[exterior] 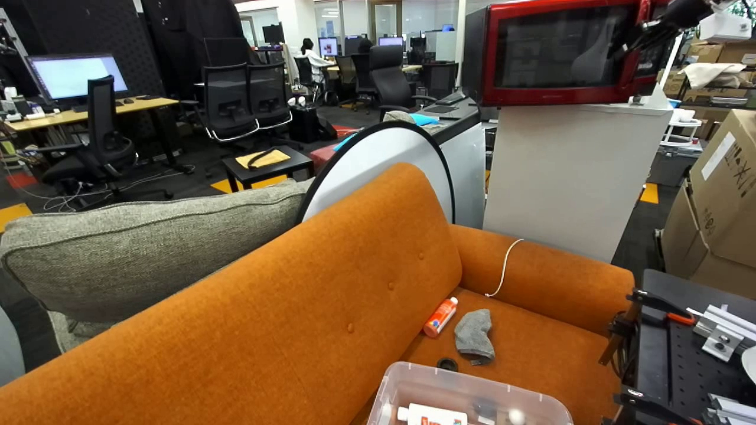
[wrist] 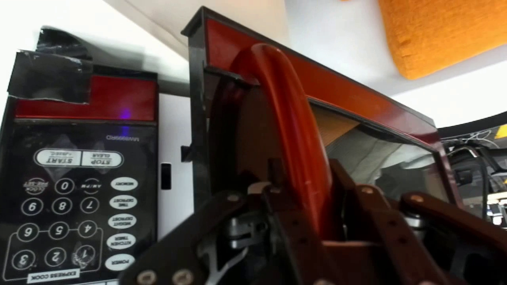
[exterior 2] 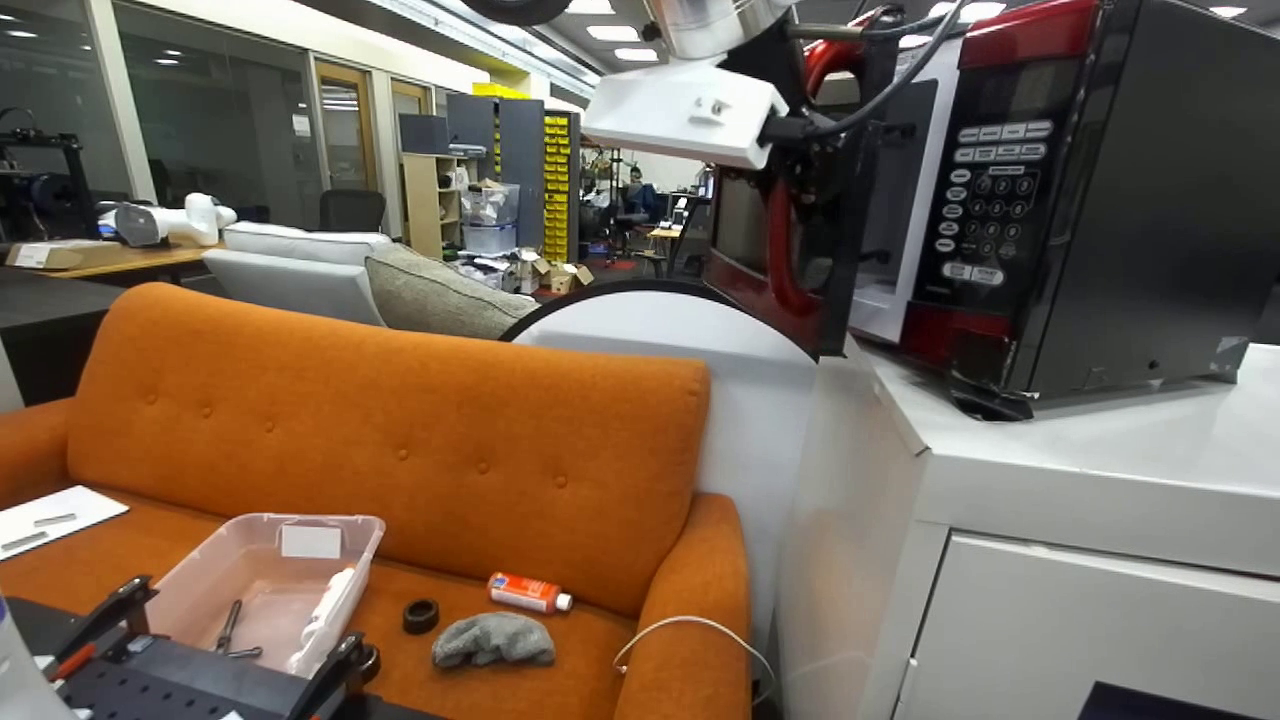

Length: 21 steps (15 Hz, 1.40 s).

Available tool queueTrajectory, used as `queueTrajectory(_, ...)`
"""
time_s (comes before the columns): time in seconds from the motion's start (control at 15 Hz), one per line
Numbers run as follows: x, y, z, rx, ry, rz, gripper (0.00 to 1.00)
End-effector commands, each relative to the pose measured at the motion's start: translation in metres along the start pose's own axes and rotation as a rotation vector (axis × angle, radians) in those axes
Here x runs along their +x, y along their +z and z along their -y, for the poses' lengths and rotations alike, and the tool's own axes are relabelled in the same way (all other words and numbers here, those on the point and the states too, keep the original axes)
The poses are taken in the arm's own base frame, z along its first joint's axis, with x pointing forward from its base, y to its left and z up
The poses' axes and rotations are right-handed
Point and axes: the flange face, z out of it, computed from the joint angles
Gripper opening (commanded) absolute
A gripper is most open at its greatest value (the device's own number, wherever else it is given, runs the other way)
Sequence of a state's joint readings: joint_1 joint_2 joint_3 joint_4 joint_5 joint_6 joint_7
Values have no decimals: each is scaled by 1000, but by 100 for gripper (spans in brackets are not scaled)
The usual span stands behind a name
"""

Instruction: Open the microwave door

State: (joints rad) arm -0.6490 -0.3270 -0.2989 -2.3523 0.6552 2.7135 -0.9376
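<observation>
The microwave door (wrist: 352,107), red-framed with a dark window, stands ajar on the red and black microwave (exterior 2: 1150,220). Between the door's free edge and the keypad panel (wrist: 79,190), a pale strip of the microwave's front shows in the wrist view. The curved red handle (wrist: 291,130) runs down between the fingers of my gripper (wrist: 307,174), which is shut on it. In an exterior view the gripper (exterior: 629,47) reaches in from the right to the door (exterior: 561,50). The swung-out door (exterior 2: 755,275) is partly hidden behind the wrist in an exterior view.
The microwave rests on a white cabinet (exterior 2: 1060,480). An orange sofa (exterior 2: 400,440) stands beside it, and a round white panel with a black rim (exterior 2: 690,315) is behind the sofa, close below the door. Cardboard boxes (exterior: 732,189) are stacked beyond the cabinet.
</observation>
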Motion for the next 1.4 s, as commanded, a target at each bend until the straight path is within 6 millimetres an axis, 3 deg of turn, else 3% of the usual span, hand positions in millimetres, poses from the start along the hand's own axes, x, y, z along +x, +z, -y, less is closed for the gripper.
queueTrajectory(0.0,-6,-15,14,65,-27,13,8)
queueTrajectory(1.33,-44,-97,56,301,-305,99,8)
